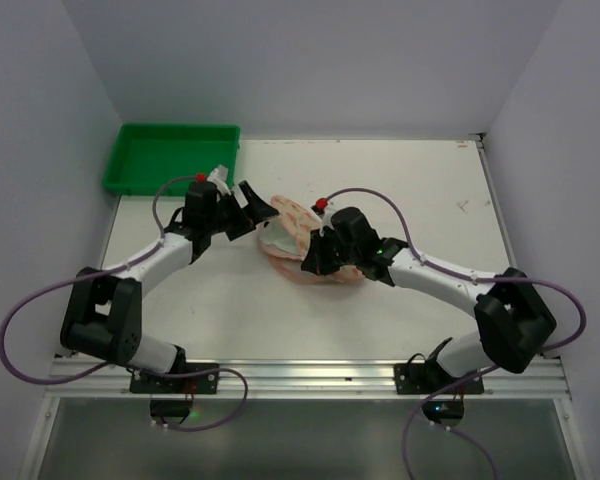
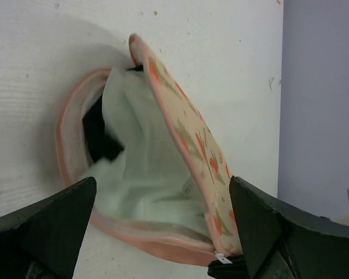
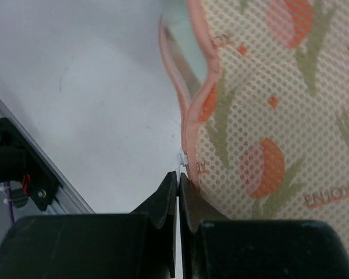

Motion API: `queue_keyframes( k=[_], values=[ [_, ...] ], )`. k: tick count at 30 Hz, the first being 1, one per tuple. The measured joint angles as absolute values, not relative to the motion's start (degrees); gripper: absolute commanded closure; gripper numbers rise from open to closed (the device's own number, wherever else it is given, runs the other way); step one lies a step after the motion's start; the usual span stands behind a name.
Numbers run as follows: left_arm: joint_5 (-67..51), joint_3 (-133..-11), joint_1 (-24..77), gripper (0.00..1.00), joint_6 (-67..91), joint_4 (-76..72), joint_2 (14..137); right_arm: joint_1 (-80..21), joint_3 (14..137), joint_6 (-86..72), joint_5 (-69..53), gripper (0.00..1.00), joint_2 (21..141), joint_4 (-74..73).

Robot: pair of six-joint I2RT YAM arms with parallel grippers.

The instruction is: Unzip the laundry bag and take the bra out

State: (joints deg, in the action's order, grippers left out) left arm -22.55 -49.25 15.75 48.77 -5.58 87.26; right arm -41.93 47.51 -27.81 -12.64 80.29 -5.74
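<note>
The laundry bag (image 1: 300, 245) lies mid-table, unzipped, with its printed lid (image 2: 186, 133) propped up over pale green cloth. A dark piece of the bra (image 2: 99, 136) shows inside, near the pink rim; pale green cloth lies beside it. My left gripper (image 2: 163, 232) is open at the bag's left end (image 1: 255, 212), its fingers wide on either side of the opening and holding nothing. At the bag's near edge my right gripper (image 3: 178, 174) is shut on the white zipper pull (image 3: 181, 158).
A green plastic tray (image 1: 170, 158) stands at the back left corner of the white table (image 1: 420, 190). Grey walls close in both sides. An aluminium rail (image 1: 310, 372) runs along the near edge by the arm bases.
</note>
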Motion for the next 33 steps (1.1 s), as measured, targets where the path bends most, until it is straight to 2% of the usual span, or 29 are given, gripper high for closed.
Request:
queue_keyframes(
  k=[7,11,14,17,18,20,21,23,24,33],
  values=[
    [-18.7,-34.3,17.3,0.00,54.7,-6.3,71.0,-45.5,56.7,-28.0,-14.1,1.00,90.0,-2.3],
    [-17.8,-31.9,22.4,0.03,57.2,-6.3,71.5,-46.5,58.0,-28.0,-14.5,1.00,92.6,-1.7],
    [-17.5,-32.0,25.7,0.09,58.2,-7.9,72.8,-47.0,58.0,-28.0,-14.7,1.00,93.5,-1.7],
    [-16.9,-32.3,26.3,0.32,59.4,-9.5,75.2,-47.0,58.0,-28.0,-14.7,1.00,93.5,-1.7],
    [-16.7,-32.4,26.3,0.53,59.6,-9.9,76.2,-47.0,58.0,-28.0,-14.7,1.00,93.5,-1.7],
    [-16.2,-32.7,26.3,0.71,59.9,-10.3,77.9,-47.0,57.7,-28.0,-14.4,1.00,93.3,-1.8],
    [-16.0,-32.9,26.3,0.85,59.8,-10.3,78.6,-47.0,57.4,-27.9,-14.2,1.00,93.1,-1.8],
    [-15.8,-33.3,26.3,0.96,59.6,-10.3,79.2,-47.0,55.4,-27.6,-12.8,1.00,91.7,-1.8],
    [-15.8,-33.5,26.2,1.00,59.4,-10.2,79.4,-47.0,53.7,-27.5,-12.4,1.00,90.3,-2.1],
    [-19.4,-37.6,21.0,1.00,53.6,-7.5,81.8,-40.9,38.5,-27.7,-5.8,1.00,69.4,-7.8]
  ],
)
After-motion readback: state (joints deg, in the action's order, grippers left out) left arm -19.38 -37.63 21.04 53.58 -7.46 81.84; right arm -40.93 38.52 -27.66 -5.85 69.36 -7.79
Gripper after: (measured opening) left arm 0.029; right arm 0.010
